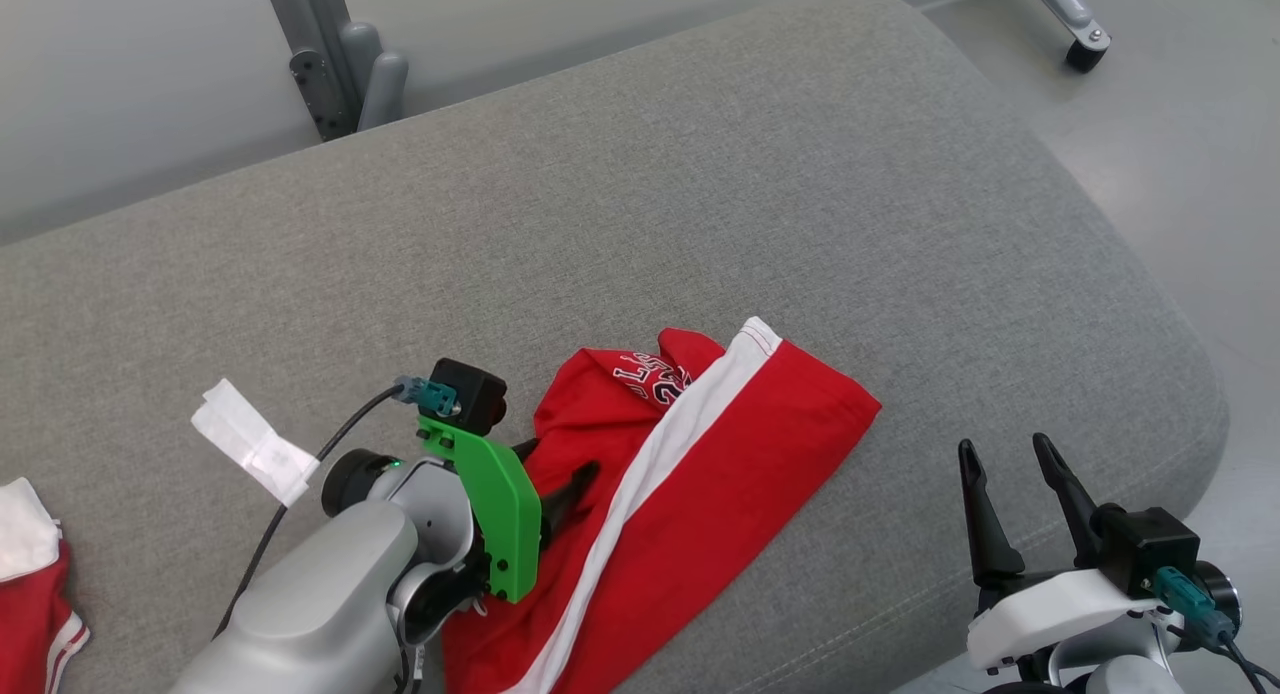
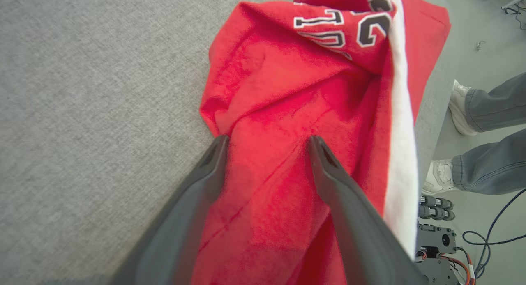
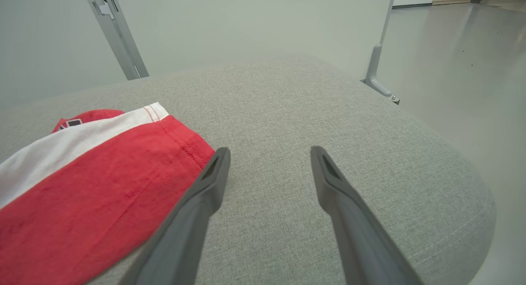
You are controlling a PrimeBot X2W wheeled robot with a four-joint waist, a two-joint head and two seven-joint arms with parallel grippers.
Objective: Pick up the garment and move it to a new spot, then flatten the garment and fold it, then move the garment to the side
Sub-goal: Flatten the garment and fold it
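1. Head view: garment (image 1: 700, 454) lies bunched on the grey cushion (image 1: 700, 174), white stripe up, far corner rolled over. Left gripper (image 1: 555, 464) sits over its left edge, jaws apart, nothing held. Right gripper (image 1: 1003, 446) is well right of the garment, jaws wide, empty.
2. Left wrist view: left gripper (image 2: 267, 139) is spread over the red cloth. Lettered fold lies just ahead of the tips. No pinch.
3. Right wrist view: garment hem is just left of the right gripper (image 3: 269, 151), cushion ahead. Judged: flattening unfinished; fold and move aside not yet done.
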